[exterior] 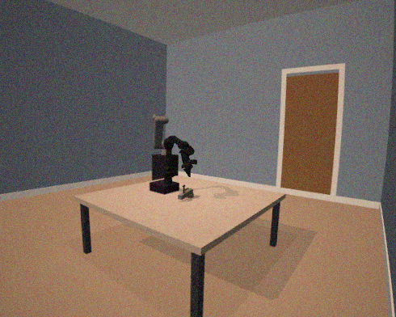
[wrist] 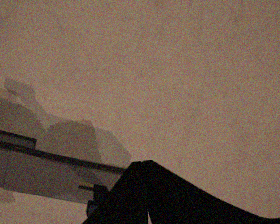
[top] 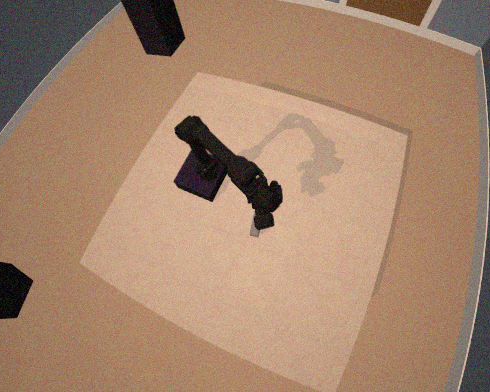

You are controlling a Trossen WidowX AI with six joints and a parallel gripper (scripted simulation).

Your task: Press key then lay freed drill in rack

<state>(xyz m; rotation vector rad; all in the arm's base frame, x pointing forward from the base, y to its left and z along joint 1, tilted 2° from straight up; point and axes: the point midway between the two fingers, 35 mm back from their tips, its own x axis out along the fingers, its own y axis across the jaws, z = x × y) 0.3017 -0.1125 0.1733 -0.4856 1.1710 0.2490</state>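
Observation:
My gripper (exterior: pixel 189 175) (wrist: pixel 141 171) is shut and empty, its fingertips together and pointing down, a little above the long grey block. In the top view the arm hides the fingertips and most of the block (top: pixel 254 233). The block (exterior: pixel 183 196) lies on the table with a thin upright piece (exterior: pixel 183 186) at it. In the wrist view the block (wrist: pixel 36 172) runs from the left edge to behind the fingers. A small dark part (wrist: pixel 99 193) with a thin rod shows beside the fingers. Which parts are key, drill and rack, I cannot tell.
The arm's dark base (top: pixel 196 182) (exterior: pixel 164 187) stands on the pale square table (top: pixel 294 300) (exterior: pixel 149 210). The arm's shadow lies on the table beyond the block. Dark posts (top: pixel 156 30) (top: pixel 4 290) show at the left of the top view.

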